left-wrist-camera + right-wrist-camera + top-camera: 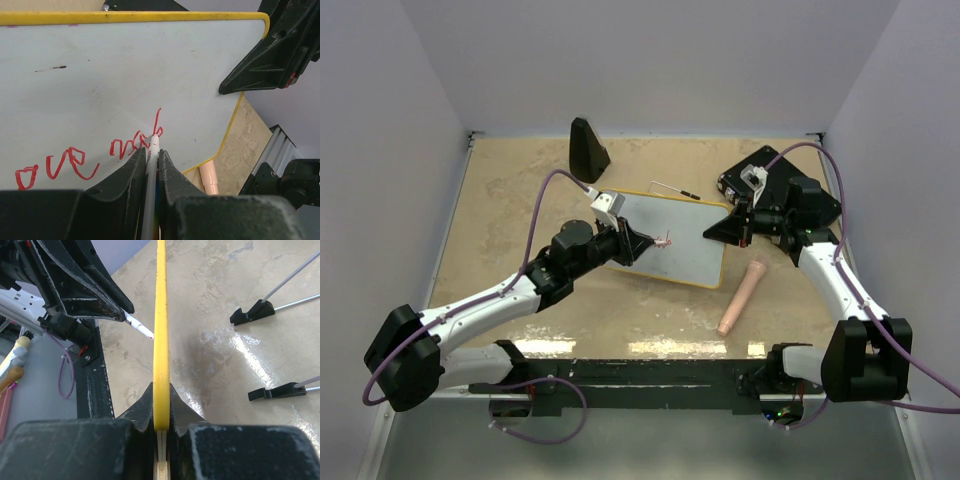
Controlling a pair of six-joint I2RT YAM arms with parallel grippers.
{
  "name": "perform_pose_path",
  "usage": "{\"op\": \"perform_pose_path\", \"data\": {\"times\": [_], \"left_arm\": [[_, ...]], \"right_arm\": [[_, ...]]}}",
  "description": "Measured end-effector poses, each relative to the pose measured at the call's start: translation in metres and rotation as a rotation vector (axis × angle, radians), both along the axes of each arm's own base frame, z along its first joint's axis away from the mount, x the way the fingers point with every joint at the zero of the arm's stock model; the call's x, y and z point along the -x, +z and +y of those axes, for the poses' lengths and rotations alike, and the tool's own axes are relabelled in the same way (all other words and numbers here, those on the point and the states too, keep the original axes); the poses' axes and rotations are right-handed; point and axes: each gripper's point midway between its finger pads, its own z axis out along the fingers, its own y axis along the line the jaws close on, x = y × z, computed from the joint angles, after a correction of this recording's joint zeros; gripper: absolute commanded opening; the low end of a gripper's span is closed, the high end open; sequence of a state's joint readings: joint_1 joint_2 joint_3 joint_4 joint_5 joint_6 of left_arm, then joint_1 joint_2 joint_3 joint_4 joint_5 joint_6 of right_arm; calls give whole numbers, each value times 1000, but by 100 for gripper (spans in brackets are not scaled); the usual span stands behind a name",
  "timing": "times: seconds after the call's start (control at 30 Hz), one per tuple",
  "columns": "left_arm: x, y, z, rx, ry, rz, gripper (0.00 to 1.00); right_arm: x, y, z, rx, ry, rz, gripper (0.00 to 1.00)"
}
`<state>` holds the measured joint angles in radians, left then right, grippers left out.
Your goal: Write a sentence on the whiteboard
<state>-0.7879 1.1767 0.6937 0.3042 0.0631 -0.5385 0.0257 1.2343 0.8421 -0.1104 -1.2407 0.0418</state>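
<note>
My left tool (151,155) is clenching the marker (149,200), tip touching the whiteboard (125,65) at the right end of the sentence (75,162). Bare board is lying rightward, my right tool (161,395) gripping that rim.

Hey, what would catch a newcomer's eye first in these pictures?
The red cursive writing on the yellow-rimmed whiteboard at the middle of the table stands out first. The left gripper is shut on a marker whose tip touches the rightmost stroke, while the right gripper clamps the board's yellow right edge.
</note>
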Motion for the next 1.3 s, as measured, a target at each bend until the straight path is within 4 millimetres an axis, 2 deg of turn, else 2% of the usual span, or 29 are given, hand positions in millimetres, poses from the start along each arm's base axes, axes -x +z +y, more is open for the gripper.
{"op": "perform_pose_path", "data": {"times": [0.4, 0.93, 1.2, 1.3], "left_arm": [[1, -1, -1, 0, -7, 2, 0], [7, -14, -9, -18, -63, 37, 0], [8, -13, -8, -18, -64, 36, 0], [12, -5, -3, -13, -59, 30, 0]], "right_arm": [[0, 0, 0, 0, 0, 1, 0], [-1, 0, 0, 3, -4, 0, 0], [0, 0, 0, 2, -3, 0, 0], [2, 1, 0, -5, 8, 2, 0]]}}
